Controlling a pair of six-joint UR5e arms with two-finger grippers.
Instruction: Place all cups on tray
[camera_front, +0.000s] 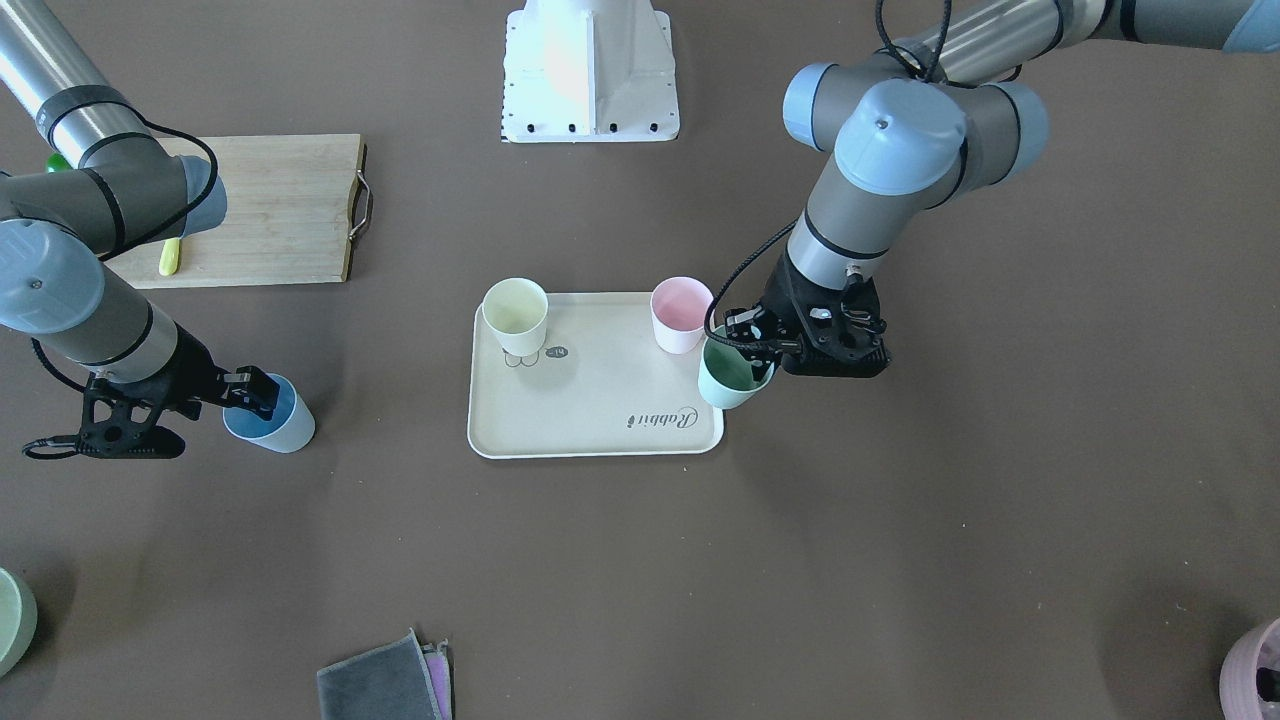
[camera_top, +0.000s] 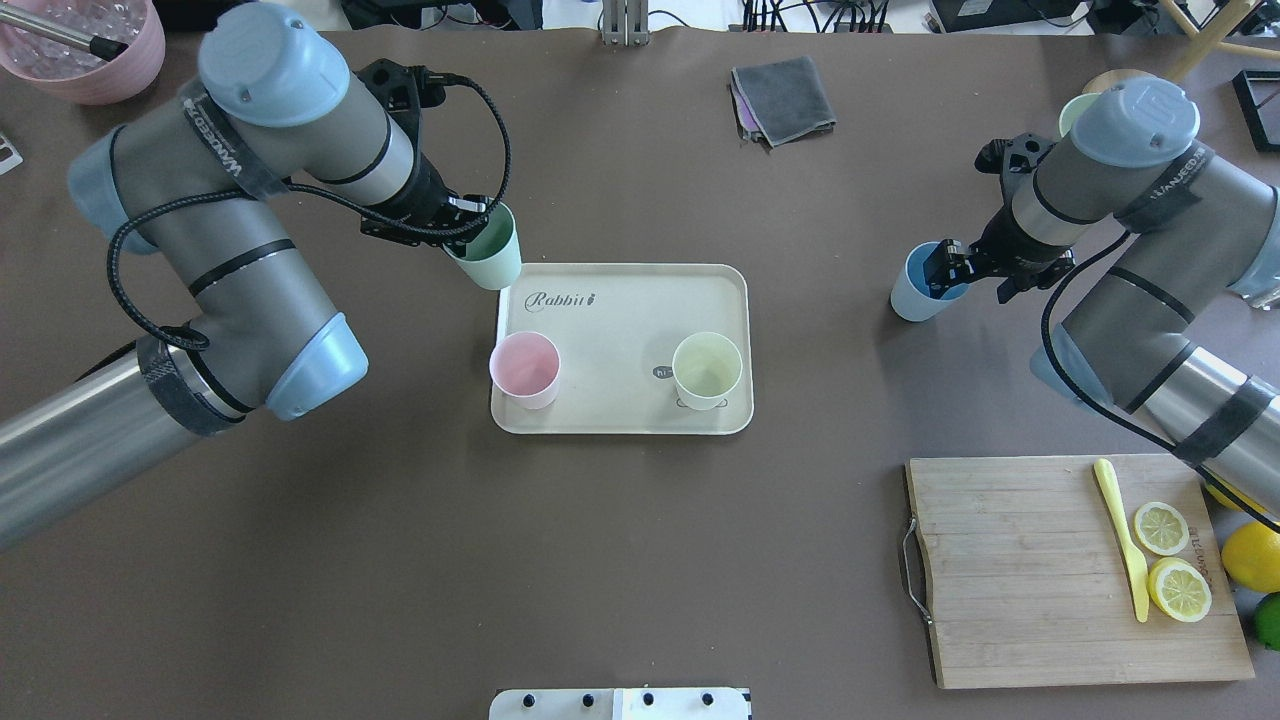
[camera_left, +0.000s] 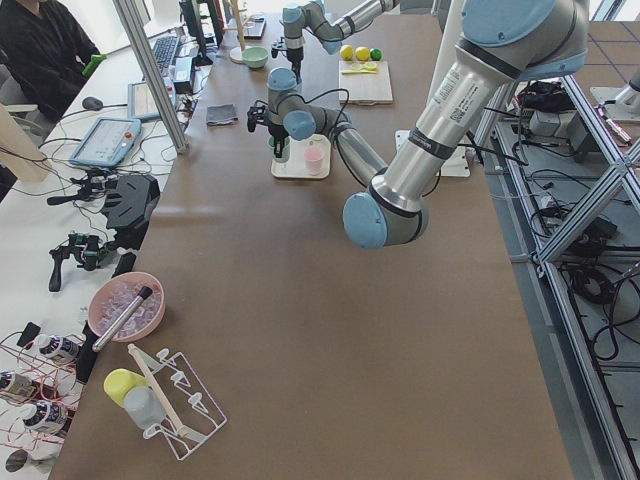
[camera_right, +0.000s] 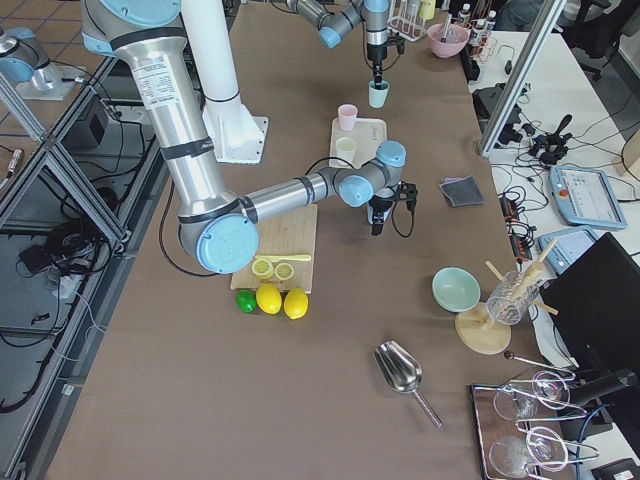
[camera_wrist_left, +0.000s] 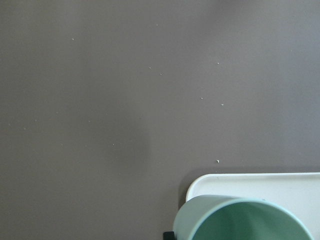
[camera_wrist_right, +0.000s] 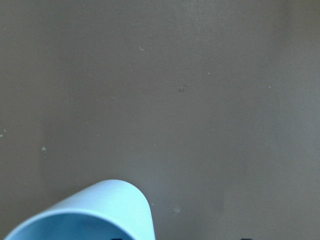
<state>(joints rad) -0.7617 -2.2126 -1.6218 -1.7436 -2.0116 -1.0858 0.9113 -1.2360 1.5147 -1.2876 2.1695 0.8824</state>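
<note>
Evidently the job is half done, with two cups set down and one in hand. Reading the overhead view as a clock face centred on the tray (camera_top: 620, 310), the pink cup (camera_top: 525, 368) stands inside the rim at 8 o'clock and the yellow cup (camera_top: 707, 370) at 4 o'clock, both upright and well apart. The step in hand is the delivery of the green cup (camera_top: 487, 260). The left gripper (camera_top: 470, 218) has its fingers pinched on the cup's rim, one inside and one outside, and carries it slightly tilted at the tray's 10 o'clock corner. The left wrist view shows the cup overlapping that corner, so it looks raised, not resting. The next move, I judge, calls for a short shift inward toward the tray's 12 o'clock area, clear of the pink cup. Then comes a level descent until the base sits flat, and only then a release. Let go at the rim, the cup could catch the raised edge and tip. The blue cup (camera_top: 920, 290) is out on the table (camera_top: 620, 560) at the tray's 3 o'clock, well apart from it. The right gripper (camera_top: 950, 268) is open at its rim and only starting to close. I cannot tell whether that cup is lifted or standing.
</note>
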